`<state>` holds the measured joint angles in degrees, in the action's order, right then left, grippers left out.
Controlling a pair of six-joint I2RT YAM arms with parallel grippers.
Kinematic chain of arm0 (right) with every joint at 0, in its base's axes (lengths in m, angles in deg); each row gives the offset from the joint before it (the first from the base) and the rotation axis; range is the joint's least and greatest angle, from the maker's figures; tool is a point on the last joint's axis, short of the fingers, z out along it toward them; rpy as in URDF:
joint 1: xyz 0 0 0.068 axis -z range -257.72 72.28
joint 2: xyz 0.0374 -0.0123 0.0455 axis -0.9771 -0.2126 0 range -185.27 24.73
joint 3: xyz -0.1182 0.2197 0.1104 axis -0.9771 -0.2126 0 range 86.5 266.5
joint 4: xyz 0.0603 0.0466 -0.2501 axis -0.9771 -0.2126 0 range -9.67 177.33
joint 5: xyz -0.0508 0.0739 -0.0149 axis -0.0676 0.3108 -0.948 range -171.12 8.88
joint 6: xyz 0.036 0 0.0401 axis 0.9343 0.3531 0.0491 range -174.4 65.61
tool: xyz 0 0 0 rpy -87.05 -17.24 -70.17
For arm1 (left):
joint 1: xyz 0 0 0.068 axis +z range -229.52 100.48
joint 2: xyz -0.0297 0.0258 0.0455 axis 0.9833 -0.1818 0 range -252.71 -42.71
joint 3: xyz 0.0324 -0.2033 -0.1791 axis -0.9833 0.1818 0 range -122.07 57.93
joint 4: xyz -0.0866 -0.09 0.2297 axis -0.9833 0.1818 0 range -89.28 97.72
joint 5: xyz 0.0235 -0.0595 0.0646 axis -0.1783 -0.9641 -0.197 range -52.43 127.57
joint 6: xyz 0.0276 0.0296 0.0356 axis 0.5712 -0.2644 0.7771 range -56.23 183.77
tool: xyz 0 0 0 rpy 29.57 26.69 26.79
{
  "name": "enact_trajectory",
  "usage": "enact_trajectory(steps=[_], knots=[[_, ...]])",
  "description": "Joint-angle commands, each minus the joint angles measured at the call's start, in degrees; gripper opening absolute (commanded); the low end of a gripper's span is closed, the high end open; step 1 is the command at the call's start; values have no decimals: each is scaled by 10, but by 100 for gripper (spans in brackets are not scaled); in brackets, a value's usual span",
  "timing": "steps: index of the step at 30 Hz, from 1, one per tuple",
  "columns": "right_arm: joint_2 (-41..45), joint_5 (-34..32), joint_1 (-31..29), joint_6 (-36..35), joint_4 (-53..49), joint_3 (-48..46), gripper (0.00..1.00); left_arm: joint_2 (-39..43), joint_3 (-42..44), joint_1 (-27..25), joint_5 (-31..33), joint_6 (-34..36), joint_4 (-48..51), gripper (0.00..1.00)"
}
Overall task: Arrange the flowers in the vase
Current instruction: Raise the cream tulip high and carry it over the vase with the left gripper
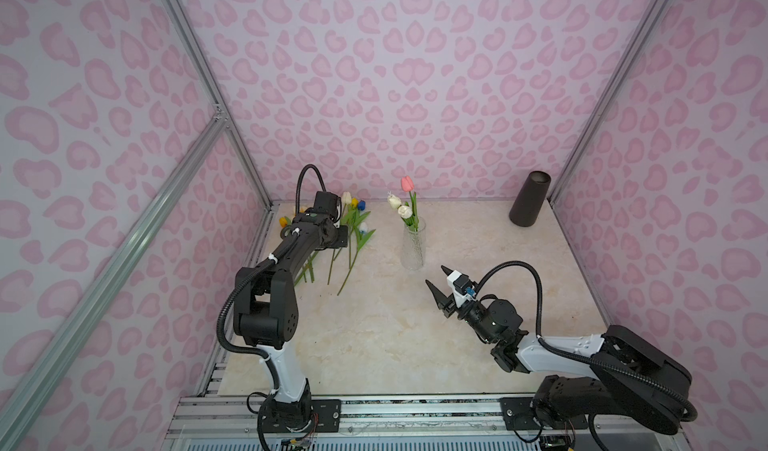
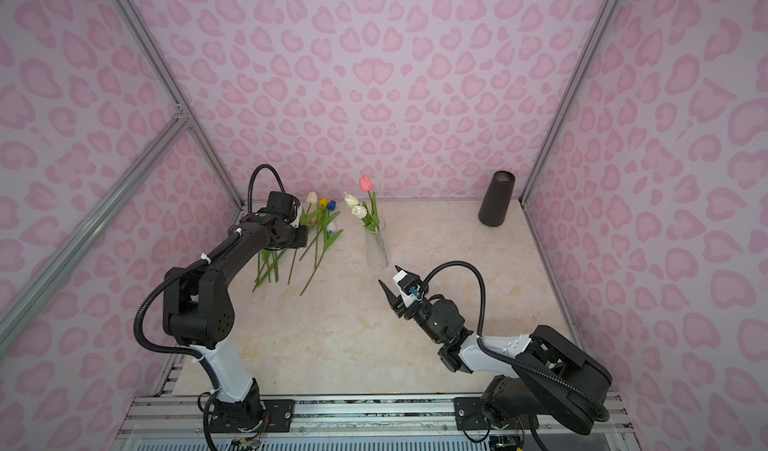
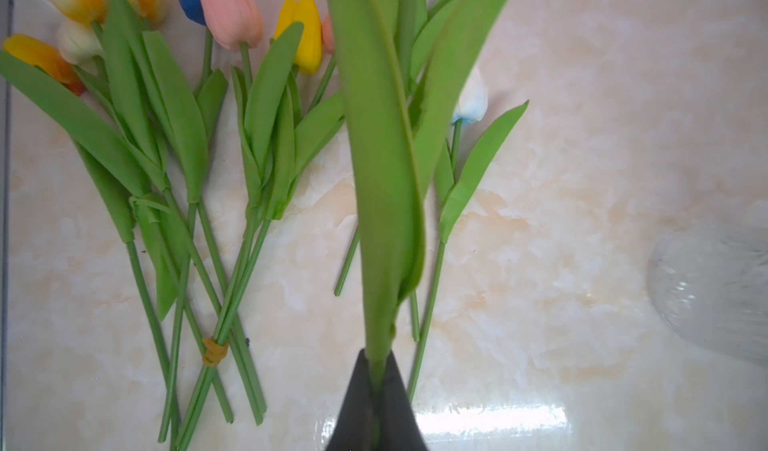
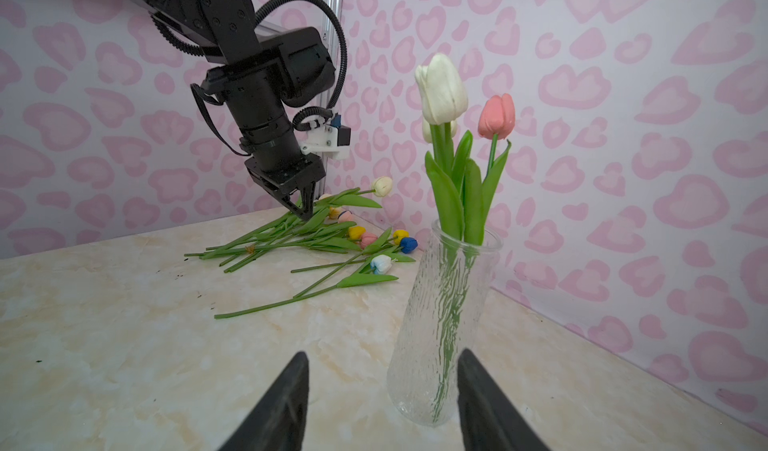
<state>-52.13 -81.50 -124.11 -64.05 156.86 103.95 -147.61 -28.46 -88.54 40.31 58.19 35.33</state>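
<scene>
A clear ribbed glass vase (image 1: 413, 245) (image 4: 444, 324) stands mid-table and holds a pink tulip (image 1: 407, 183) and two white ones (image 1: 395, 201). At the back left, several loose flowers (image 1: 353, 237) (image 3: 187, 158) lie on the table with yellow, pink, blue and cream heads. My left gripper (image 3: 376, 359) (image 4: 305, 212) is over that pile, shut on the green stem of one tulip (image 3: 386, 178) whose cream head (image 4: 382, 186) is raised above the rest. My right gripper (image 1: 435, 274) (image 4: 382, 353) hovers open and empty just in front of the vase, not touching it.
A dark cylindrical container (image 1: 530, 199) stands upright in the back right corner. Pink-patterned walls with aluminium posts (image 1: 249, 170) close in the marble tabletop on three sides. Two stems in the pile are bound by a yellow band (image 3: 215, 351).
</scene>
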Motion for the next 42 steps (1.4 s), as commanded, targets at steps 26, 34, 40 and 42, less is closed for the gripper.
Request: enact_trajectory(steps=[26, 34, 40, 42], knots=[[-28, -15, -1, 5, 77, -12, 55, 413, 339, -208, -295, -54, -766, 3], [-20, -16, -1, 5, 84, -19, 56, 288, 263, -254, -268, -56, -808, 3], [-14, -23, -1, 0, 83, -24, 56, 188, 180, -271, -244, -51, -784, 3], [-12, -26, -1, -2, 84, -26, 55, 168, 165, -286, -191, -29, -764, 3]])
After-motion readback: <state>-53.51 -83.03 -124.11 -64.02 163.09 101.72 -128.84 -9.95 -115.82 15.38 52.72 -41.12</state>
